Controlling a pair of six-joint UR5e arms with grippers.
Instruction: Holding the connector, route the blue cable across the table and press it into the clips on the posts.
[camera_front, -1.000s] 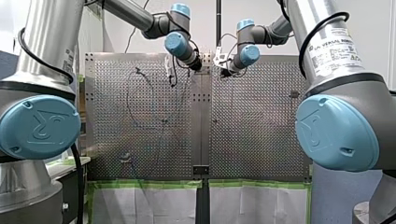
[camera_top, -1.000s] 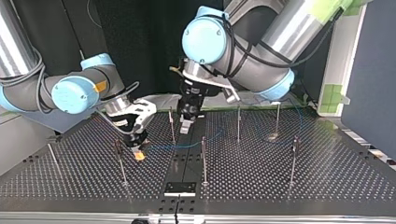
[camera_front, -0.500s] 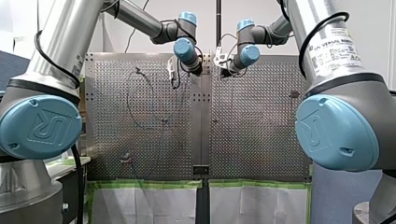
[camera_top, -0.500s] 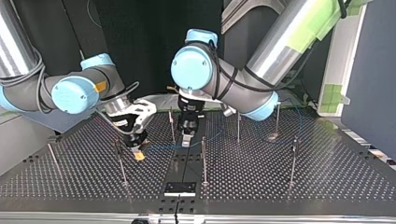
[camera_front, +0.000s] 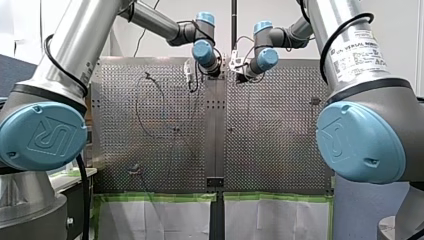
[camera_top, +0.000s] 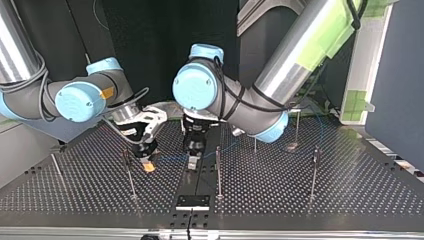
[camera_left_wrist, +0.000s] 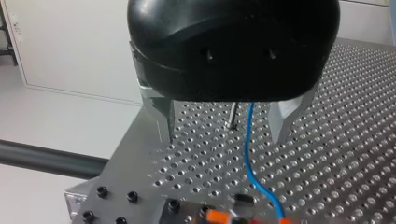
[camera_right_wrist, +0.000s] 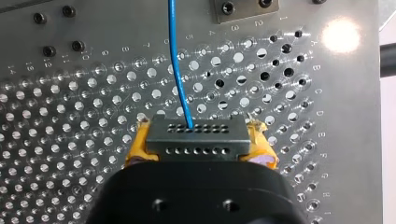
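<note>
**Connector pinched at one end, left claw open astride the cable**

The cable (camera_right_wrist: 180, 70) leaves the middle of the connector (camera_right_wrist: 196, 135) and runs straight ahead of my right gripper (camera_top: 148, 164), low over the table (camera_top: 300, 200), with a slight bend. The connector lies with its long side across the grip. The yellow pads (camera_right_wrist: 136, 148) pinch its two short ends, so its cable face looks away from the wrist. Held so, I judge, that end is anchored and the line can be drawn taut.

In the top view the cable's length lies across the table from the right gripper toward the view's right, passing under my left gripper (camera_left_wrist: 224, 126). That one hangs with its metal fingers (camera_left_wrist: 285, 116) spread. The cable runs between them, touching neither as far as shows, and a thin post (camera_left_wrist: 232, 114) stands just ahead. Probably it straddles the line so it can take it and carry it to a clip. The clips are too small to read, so I cannot tell whether any holds the cable.
</note>
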